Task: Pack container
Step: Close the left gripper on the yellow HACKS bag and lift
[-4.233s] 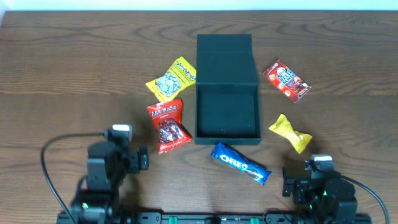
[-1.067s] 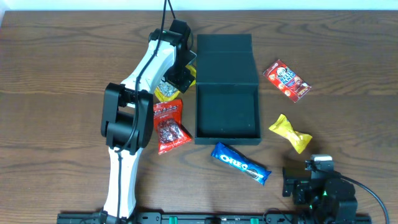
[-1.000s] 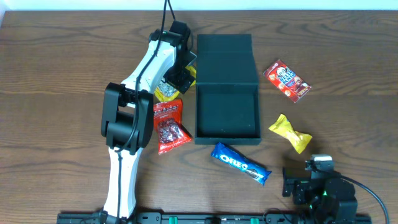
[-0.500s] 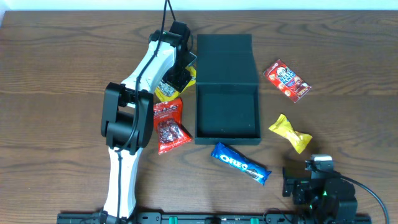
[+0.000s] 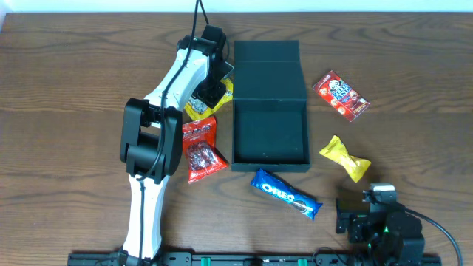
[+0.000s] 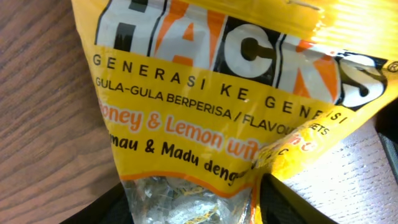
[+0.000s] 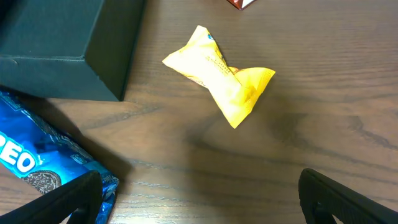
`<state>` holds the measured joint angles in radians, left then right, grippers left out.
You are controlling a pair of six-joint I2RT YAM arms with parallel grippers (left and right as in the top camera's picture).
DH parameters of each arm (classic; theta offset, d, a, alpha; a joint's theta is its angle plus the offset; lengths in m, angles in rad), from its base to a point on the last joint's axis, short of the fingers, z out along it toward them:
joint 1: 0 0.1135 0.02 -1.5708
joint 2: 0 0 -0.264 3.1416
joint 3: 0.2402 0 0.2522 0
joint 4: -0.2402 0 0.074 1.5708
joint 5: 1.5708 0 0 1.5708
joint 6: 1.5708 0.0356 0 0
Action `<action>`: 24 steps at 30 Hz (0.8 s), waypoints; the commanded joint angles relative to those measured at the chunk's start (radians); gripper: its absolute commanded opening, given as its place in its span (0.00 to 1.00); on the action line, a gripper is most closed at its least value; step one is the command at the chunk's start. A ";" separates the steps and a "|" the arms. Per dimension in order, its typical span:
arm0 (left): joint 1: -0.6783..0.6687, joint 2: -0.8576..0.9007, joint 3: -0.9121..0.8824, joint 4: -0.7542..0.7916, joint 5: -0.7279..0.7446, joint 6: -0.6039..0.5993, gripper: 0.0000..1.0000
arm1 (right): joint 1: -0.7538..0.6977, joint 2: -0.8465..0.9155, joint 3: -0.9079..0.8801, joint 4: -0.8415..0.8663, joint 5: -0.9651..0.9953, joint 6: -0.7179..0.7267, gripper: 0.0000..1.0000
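Left pincer astride yellow Hacks packet, grip unclear | right pincer released | brown wood-grain table

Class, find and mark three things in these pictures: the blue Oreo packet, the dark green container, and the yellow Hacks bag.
Oreo packet (image 5: 286, 194): overhead view, middle of the blue wrapper, by the logo.
container (image 5: 270, 133): overhead view, bare inside floor of the open box.
Hacks bag (image 6: 217, 81): left wrist view, printed yellow front.

Table, container, Oreo pack, yellow wrapper, Hacks bag, red pouch, red packet
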<state>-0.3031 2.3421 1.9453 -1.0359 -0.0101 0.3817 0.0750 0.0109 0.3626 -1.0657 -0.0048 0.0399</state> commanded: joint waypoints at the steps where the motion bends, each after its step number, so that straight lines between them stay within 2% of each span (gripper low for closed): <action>1: -0.003 -0.013 -0.013 -0.011 0.003 -0.002 0.58 | -0.016 -0.005 -0.006 -0.007 -0.003 -0.011 0.99; 5: -0.003 -0.013 -0.013 -0.011 0.003 -0.004 0.57 | -0.016 -0.005 -0.006 -0.008 -0.003 -0.011 0.99; 12: -0.003 -0.013 -0.013 -0.011 0.003 -0.004 0.44 | -0.016 -0.005 -0.006 -0.008 -0.004 -0.011 0.99; 24: -0.003 -0.013 -0.013 -0.011 0.003 -0.004 0.37 | -0.016 -0.005 -0.006 -0.008 -0.003 -0.011 0.99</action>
<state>-0.3031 2.3409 1.9453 -1.0420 -0.0101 0.3744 0.0750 0.0109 0.3626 -1.0653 -0.0048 0.0399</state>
